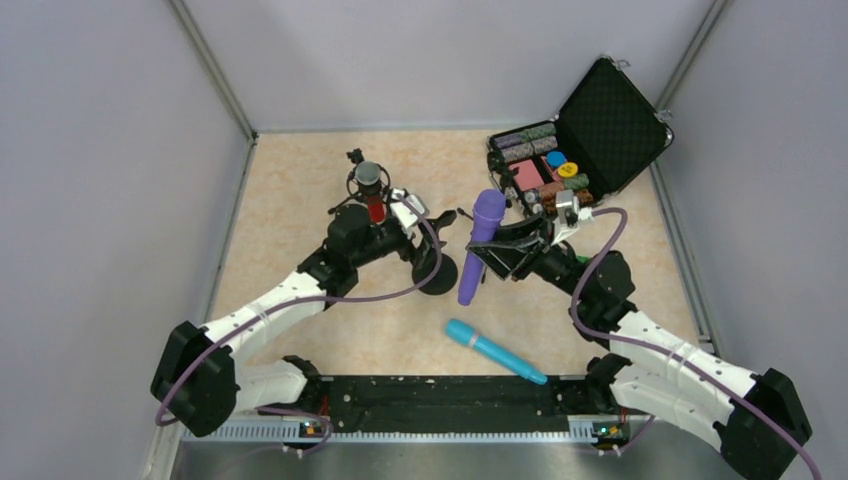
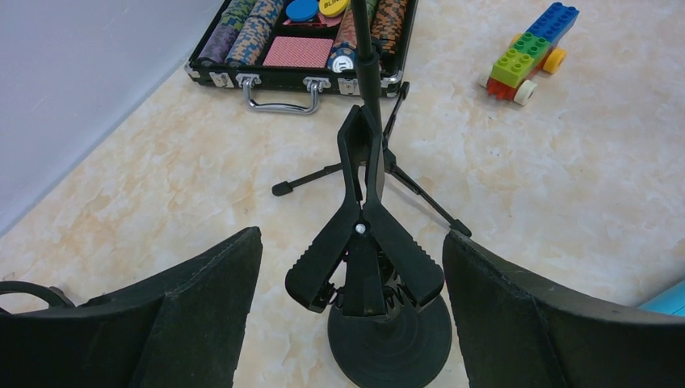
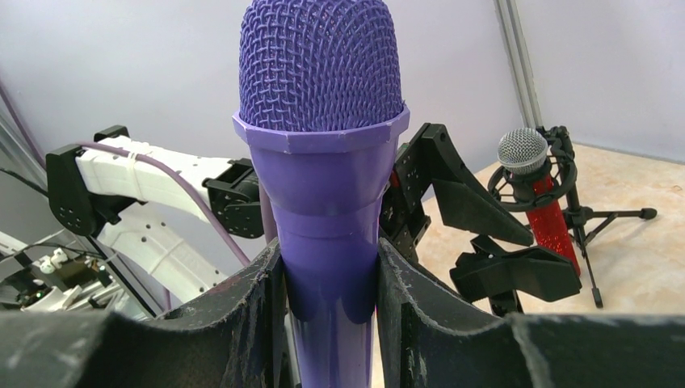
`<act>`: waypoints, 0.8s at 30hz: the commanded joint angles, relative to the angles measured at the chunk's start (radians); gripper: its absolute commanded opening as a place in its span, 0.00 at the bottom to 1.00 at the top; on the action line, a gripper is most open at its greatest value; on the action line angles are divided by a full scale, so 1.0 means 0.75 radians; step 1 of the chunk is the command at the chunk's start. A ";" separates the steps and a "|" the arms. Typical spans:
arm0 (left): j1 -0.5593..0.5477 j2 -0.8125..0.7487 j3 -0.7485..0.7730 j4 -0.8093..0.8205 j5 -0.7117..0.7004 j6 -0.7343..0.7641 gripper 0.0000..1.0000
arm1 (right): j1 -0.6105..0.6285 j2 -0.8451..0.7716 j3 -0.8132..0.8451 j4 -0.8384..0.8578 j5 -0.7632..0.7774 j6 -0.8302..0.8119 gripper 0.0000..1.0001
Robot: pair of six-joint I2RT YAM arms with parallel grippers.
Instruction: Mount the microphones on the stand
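My right gripper [image 1: 500, 255] [image 3: 327, 250] is shut on the purple microphone [image 1: 482, 240] [image 3: 323, 162] and holds it upright above the table, beside the stand. My left gripper [image 1: 415, 250] [image 2: 351, 234] is open, one finger on each side of the black spring clip [image 2: 363, 259] on the round-based stand [image 1: 437, 277] [image 2: 389, 331], without touching it. The glittery red microphone [image 1: 375, 207] [image 3: 551, 217] with the silver head sits in a small tripod mount behind the stand. The light blue microphone [image 1: 495, 350] lies on the table near the front.
An open black case of poker chips [image 1: 575, 150] [image 2: 300, 48] stands at the back right. A multicoloured block train [image 2: 533, 44] lies in front of the case. The tripod's legs [image 2: 307, 178] spread over the table behind the clip.
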 commanded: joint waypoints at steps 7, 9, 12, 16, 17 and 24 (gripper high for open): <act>0.006 -0.019 0.050 0.011 0.020 0.076 0.00 | -0.020 0.008 0.086 -0.163 0.140 -0.172 0.00; 0.005 -0.047 0.044 -0.020 0.017 0.080 0.00 | -0.020 0.019 0.125 -0.241 0.190 -0.284 0.00; 0.005 -0.106 0.014 -0.035 -0.008 0.097 0.00 | -0.020 0.047 0.185 -0.309 0.247 -0.426 0.00; 0.005 -0.196 0.001 -0.094 -0.016 0.118 0.00 | -0.019 0.097 0.224 -0.275 0.278 -0.485 0.00; 0.006 -0.215 0.001 -0.113 -0.009 0.117 0.00 | -0.020 0.106 0.223 -0.245 0.278 -0.488 0.00; 0.005 -0.345 -0.010 -0.208 0.058 0.059 0.00 | -0.020 0.160 0.249 -0.190 0.266 -0.605 0.00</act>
